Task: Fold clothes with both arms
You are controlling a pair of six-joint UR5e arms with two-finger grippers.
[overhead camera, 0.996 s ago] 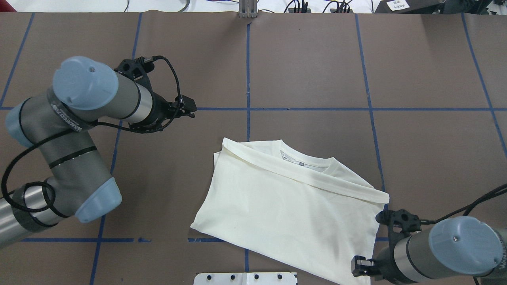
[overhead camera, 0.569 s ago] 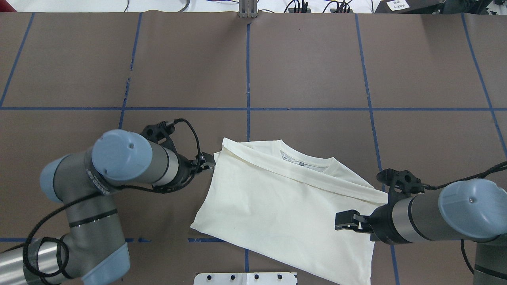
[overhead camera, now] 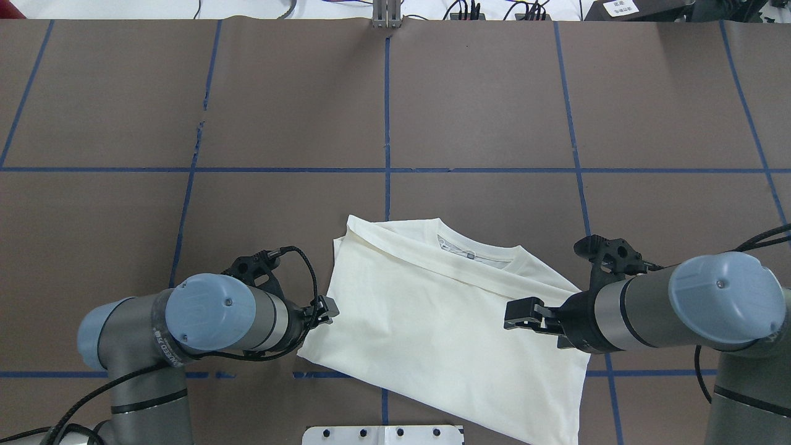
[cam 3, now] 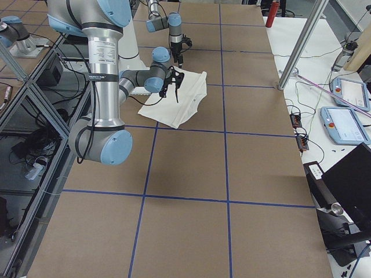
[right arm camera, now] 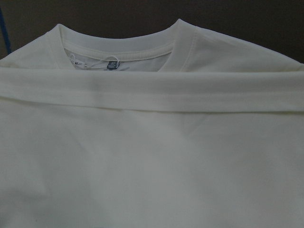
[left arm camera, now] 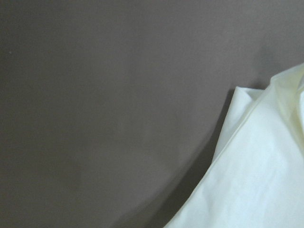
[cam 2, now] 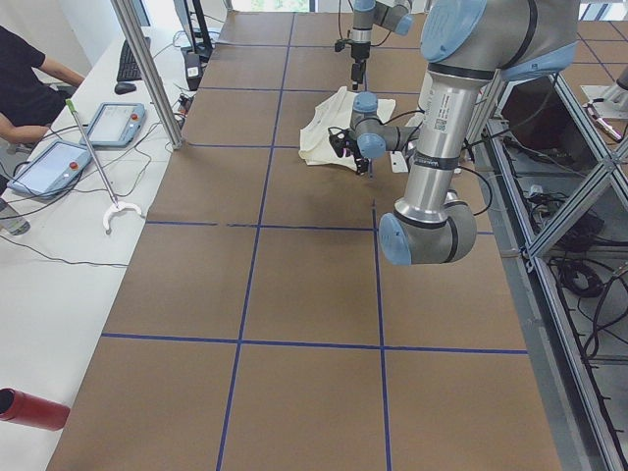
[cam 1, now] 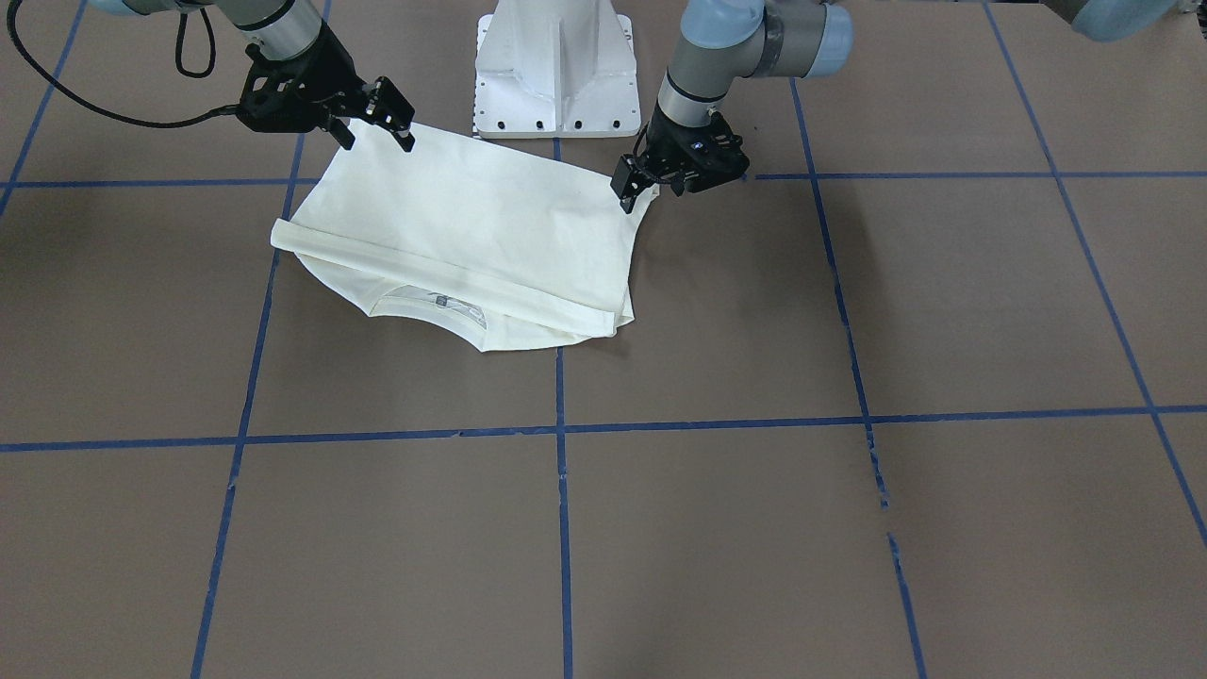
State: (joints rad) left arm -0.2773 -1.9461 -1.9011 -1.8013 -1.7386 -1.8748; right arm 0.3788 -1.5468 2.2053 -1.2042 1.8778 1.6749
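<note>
Over the shirt [overhead camera: 432,321] hangs the right gripper [overhead camera: 509,315], jaws apart; the left gripper [overhead camera: 329,307], likewise, at its edge

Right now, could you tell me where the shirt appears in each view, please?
Front-facing: shirt upper centre-left.
Overhead: shirt lower centre.
Exterior left: shirt top centre.
Exterior right: shirt upper left.
Left wrist: shirt lower-right corner.
Right wrist: shirt fills frame.
Shared landmark: white pedestal base.
</note>
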